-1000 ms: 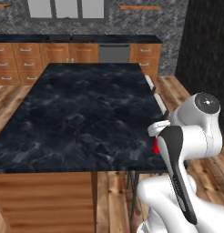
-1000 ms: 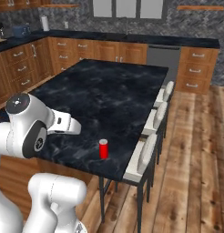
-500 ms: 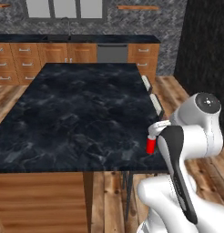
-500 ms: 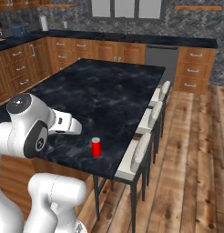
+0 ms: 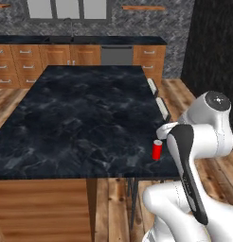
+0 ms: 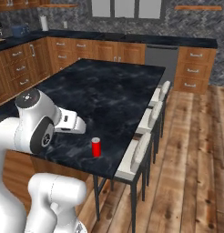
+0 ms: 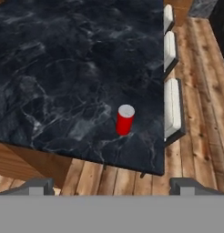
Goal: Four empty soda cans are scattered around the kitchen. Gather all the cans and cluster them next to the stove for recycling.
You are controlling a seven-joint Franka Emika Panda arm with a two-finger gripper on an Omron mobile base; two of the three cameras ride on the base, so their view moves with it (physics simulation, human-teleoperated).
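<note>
The claw (image 7: 111, 186) hangs with its two dark tips spread wide apart and nothing between them, above the near edge of the black marbled island worktop (image 7: 63, 68). At about twelve o'clock from it in the hand view, well apart, a small bright red soda can with a silvery top (image 7: 124, 119) stands upright near the worktop's corner, beside the white-seated stools (image 7: 172, 109). A crooked descent could clip this light can and roll it off the nearby edge.
</note>
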